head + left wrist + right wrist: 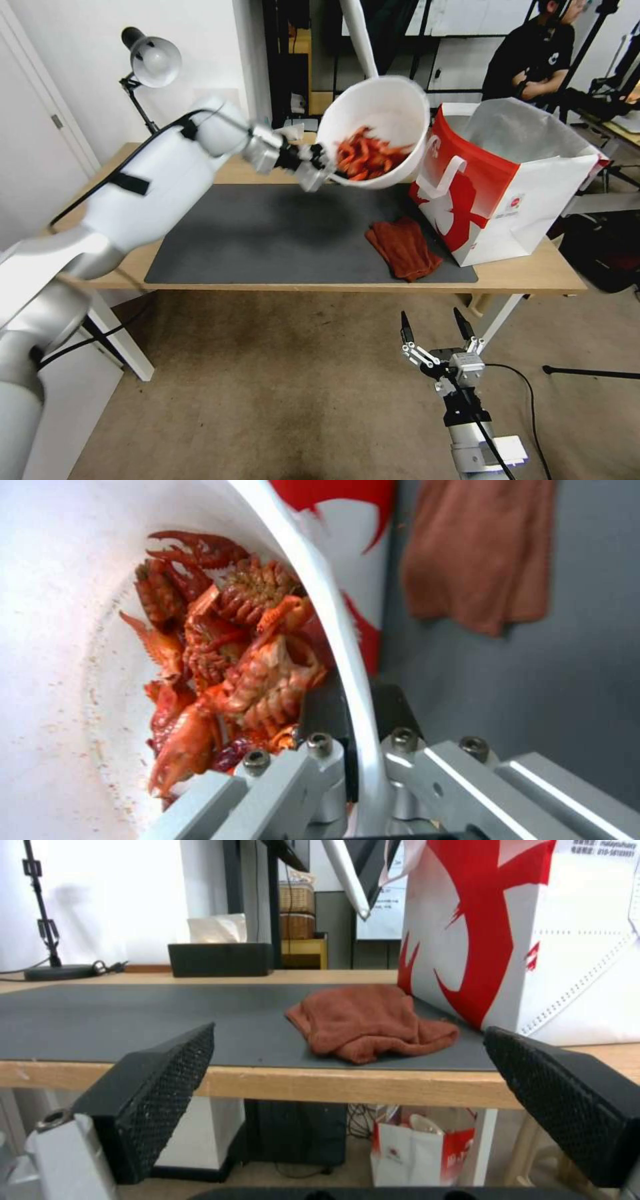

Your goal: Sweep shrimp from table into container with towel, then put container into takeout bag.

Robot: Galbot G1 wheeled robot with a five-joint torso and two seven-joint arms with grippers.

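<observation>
Above the table (527, 273), left pincer (325, 167) grips the shrimp-filled container (390, 110).

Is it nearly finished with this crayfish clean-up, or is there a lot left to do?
Nearly. The shrimp are piled in the container and the grey mat looks swept; the towel lies dropped by the takeout bag. The left gripper, clamped on the rim, holds the tilted container in the air beside the bag. Left: getting it into the bag. The right gripper waits open in front of the table's edge.
</observation>
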